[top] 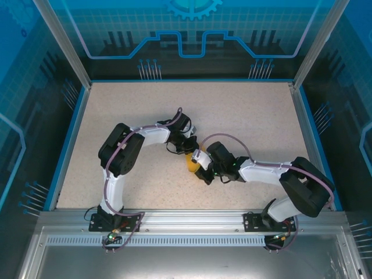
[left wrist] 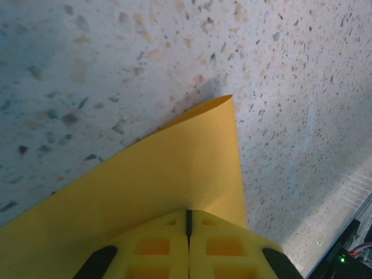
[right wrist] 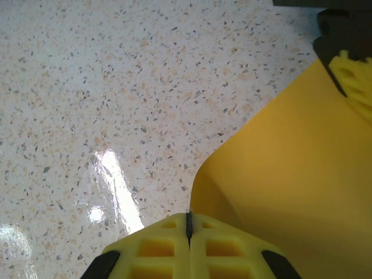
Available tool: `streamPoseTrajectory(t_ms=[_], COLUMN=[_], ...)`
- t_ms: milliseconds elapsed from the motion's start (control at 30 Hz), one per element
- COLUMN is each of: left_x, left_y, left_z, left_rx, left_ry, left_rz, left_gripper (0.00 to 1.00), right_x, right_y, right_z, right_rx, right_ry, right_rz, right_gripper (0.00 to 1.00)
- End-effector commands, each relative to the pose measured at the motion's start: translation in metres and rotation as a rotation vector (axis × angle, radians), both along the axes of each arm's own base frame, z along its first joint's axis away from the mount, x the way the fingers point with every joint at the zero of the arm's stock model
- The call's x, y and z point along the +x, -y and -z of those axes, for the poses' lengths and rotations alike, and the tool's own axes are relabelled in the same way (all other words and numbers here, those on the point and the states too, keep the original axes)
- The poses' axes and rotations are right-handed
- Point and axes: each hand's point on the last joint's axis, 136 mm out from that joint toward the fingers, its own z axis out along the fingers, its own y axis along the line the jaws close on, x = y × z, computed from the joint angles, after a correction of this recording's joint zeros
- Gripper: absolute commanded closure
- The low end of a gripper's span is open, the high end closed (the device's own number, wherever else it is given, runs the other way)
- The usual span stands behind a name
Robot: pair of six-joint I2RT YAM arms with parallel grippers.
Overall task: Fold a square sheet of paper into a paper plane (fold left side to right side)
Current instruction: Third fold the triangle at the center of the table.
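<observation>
The square sheet of paper point(left wrist: 174, 186) is nipped in my left pincer point(left wrist: 188, 224), whose tips are pressed together on it. The sheet fans forward from them, its far corner curling up off the bench point(left wrist: 87, 70). My right pincer point(right wrist: 189, 224) is closed too. The sheet's bent edge runs into its tips and spreads away to its right, so I judge it gripped there. Both pincers sit close together on the sheet, and I'd carry the left-held side across toward the right
</observation>
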Motion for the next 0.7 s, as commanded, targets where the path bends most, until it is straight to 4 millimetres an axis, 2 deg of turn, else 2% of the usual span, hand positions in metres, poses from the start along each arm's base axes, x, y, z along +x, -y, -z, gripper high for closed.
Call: streamPoseTrajectory(t_ms=[0, 300, 667], left_x=[-0.012, -0.017, -0.018], left_y=[-0.003, -0.004, -0.003], left_z=[0.019, 0.023, 0.023], left_rx=[0.035, 0.042, 0.044], left_ry=[-0.049, -0.056, -0.056], left_rz=[0.032, 0.040, 0.044], left_gripper=[0.96, 0.97, 0.97], right_x=[0.004, 0.029, 0.047], right_y=[-0.003, 0.013, 0.025], right_z=[-0.007, 0.011, 0.021], right_rx=[0.076, 0.069, 0.036], right_ry=[-0.110, -0.220, -0.221], right_rz=[0.004, 0.091, 0.169], right_gripper=[1.00, 1.00, 1.00])
